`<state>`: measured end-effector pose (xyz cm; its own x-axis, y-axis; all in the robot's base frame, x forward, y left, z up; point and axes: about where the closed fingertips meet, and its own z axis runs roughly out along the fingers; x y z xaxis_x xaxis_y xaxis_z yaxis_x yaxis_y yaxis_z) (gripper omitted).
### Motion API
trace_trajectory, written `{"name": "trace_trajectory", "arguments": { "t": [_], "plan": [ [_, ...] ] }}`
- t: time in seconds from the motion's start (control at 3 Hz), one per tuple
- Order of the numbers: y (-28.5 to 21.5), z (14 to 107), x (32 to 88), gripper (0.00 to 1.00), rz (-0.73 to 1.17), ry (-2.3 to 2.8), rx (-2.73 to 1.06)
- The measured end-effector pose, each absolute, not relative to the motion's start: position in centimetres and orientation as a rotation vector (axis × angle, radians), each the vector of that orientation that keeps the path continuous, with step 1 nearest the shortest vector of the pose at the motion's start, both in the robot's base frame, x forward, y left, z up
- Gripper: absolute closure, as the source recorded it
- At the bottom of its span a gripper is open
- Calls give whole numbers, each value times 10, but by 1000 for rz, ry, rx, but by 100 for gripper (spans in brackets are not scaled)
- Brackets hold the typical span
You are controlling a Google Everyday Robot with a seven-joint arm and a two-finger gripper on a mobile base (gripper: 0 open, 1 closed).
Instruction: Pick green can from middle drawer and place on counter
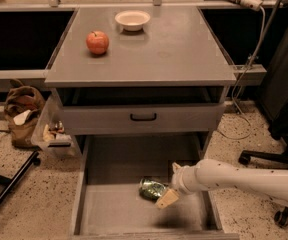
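Note:
The green can [151, 188] lies on its side on the grey floor of the pulled-out middle drawer [111, 209], near its middle. My gripper [167, 185] reaches in from the right on a white arm, low in the drawer and right next to the can's right side. Its fingers are apart: one beige fingertip [166, 199] is at the can's near right, the other at the far side. The can is not lifted. The counter [154, 54] is the grey top slab above.
A red apple [97, 42] and a white bowl [132, 20] sit on the counter's far left part. The drawer front with a black handle [143, 117] juts out above the open drawer. A brown bag [21, 111] and a plastic bin [51, 133] stand left; a chair base [264, 159] stands right.

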<state>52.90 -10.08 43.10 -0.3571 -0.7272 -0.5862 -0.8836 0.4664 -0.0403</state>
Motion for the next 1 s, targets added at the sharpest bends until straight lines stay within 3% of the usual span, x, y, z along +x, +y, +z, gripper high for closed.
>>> {"name": "trace_trajectory", "arguments": {
  "t": [1.0],
  "plan": [
    [-80, 409, 521, 0, 460, 2165, -1360]
  ]
}}
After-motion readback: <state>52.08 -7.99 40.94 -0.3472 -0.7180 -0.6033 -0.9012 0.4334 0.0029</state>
